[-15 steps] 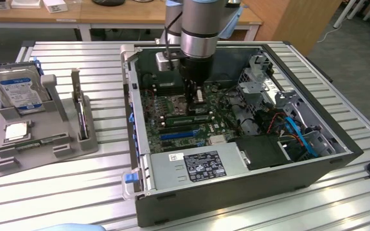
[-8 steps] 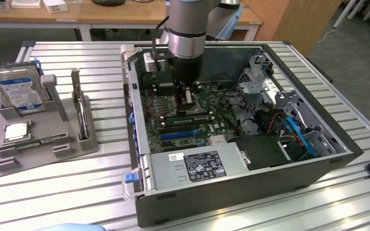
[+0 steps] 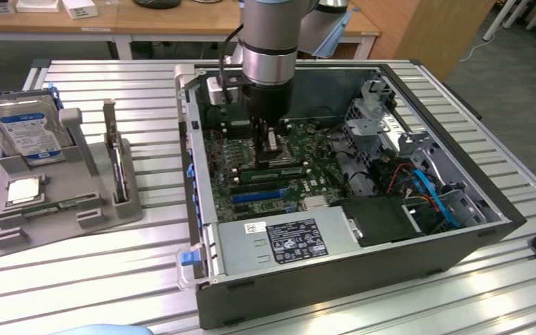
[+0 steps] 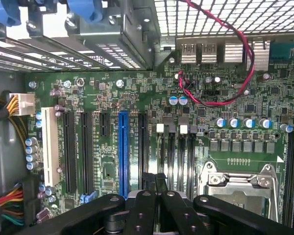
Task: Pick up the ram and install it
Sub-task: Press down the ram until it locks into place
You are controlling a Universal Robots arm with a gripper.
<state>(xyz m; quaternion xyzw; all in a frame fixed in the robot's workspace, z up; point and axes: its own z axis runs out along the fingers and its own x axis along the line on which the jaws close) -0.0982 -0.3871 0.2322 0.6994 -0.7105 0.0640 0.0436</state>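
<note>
My gripper (image 3: pixel 270 144) hangs low inside the open computer case (image 3: pixel 454 241), just above the motherboard (image 3: pixel 249 150). In the wrist view the gripper (image 4: pixel 154 182) is shut, its black fingers pressed together with nothing visible between them. It sits over the board beside the dark memory slots (image 4: pixel 176 156) and the metal CPU socket (image 4: pixel 240 183). The ram (image 3: pixel 61 207), a thin green stick, lies along the front of the grey holder (image 3: pixel 109 213) at the exterior view's left, far from the gripper. Another green stick (image 3: pixel 268 169) stands in a slot just in front of the gripper.
The holder also carries a blue-labelled hard drive (image 3: pixel 28 132) and a square silver CPU (image 3: pixel 24 190). Inside the case are a power supply (image 3: pixel 287 241), drive cages (image 3: pixel 380 118) and cables (image 3: pixel 435 199). A red wire (image 4: pixel 225 93) loops near the rear ports. The case walls ring the arm.
</note>
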